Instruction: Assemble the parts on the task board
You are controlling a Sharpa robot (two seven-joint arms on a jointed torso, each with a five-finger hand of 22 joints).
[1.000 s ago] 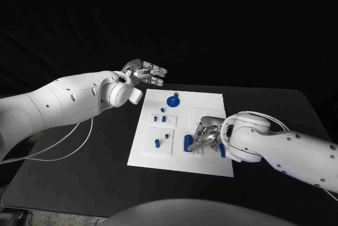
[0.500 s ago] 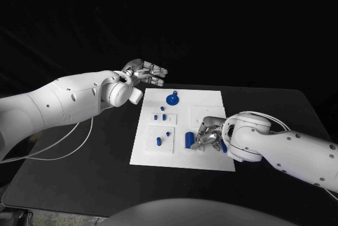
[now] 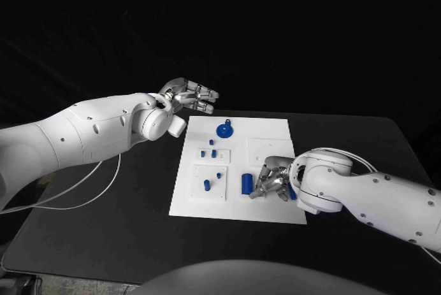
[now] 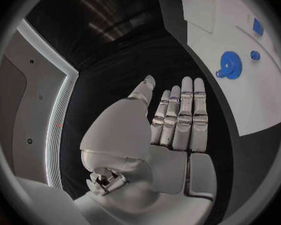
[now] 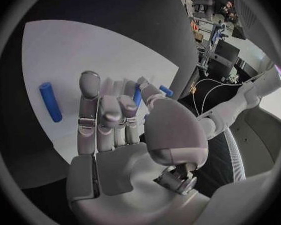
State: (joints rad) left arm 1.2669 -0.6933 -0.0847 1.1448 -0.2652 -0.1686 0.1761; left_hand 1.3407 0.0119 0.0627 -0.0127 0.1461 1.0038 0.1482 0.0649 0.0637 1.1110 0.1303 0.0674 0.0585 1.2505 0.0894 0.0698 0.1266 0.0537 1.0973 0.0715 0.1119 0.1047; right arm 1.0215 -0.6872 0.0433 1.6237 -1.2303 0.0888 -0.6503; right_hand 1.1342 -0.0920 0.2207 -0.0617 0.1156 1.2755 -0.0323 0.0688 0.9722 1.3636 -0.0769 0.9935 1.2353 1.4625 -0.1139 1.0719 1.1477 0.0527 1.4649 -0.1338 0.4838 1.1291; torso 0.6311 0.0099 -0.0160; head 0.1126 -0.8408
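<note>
Blue plastic, by the look of it, made up the small parts on the white board in the middle of the black table: light, stiff and smooth, so probably apt to roll or slip under metal fingertips. The peg, a short cylinder, lay flat on the board just beside the right hand; I judged it best taken across its round middle, thumb against one finger, since its ends gave little to grip. A second blue piece showed at that hand's far side, partly hidden by the wrist. The gear stood near the board's far edge, and smaller pieces sat in the raised white blocks on the board's left half. The right hand hung low over the board, fingers together and curled slightly downward, thumb bent in; in the right wrist view a blue piece showed behind the fingertips, but whether it was pinched I could not tell. The left hand was held above the table beyond the board's far left corner, palm flat, fingers straight and side by side, holding nothing.
</note>
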